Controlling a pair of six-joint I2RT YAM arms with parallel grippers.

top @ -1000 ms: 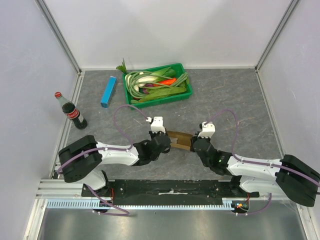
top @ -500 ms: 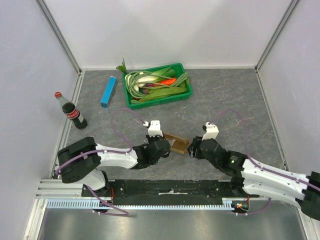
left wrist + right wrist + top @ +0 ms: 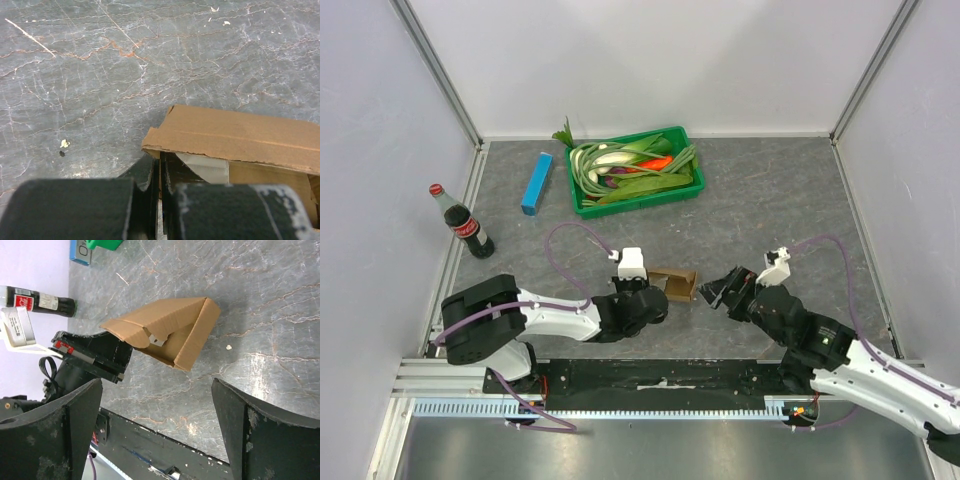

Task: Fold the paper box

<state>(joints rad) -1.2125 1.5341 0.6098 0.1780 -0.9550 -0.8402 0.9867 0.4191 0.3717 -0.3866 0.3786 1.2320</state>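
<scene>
Near the front edge of the grey table (image 3: 790,200), the left gripper (image 3: 160,172) has its fingers pressed together, pinching a thin edge of the paper box (image 3: 175,325) between them. The right gripper (image 3: 156,390) is spread wide and holds nothing; it sits just beside the paper box's right end, apart from it.

The paper box lies between the two grippers, a little in front of the table's middle. It is plain brown cardboard, partly folded. From the right wrist it reads as an open wedge: one panel slopes up from the left gripper's side, a shorter wall closes the far end, and the open side faces that camera. A pale patch shows inside, under the sloping panel. From the left wrist the top panel has a straight crease along its length and a ragged lower edge.

Farther back, a cola bottle (image 3: 465,225) stands at the left. Beyond it lies a blue box (image 3: 536,183), and a green tray (image 3: 697,182) of vegetables sits by the back wall.
</scene>
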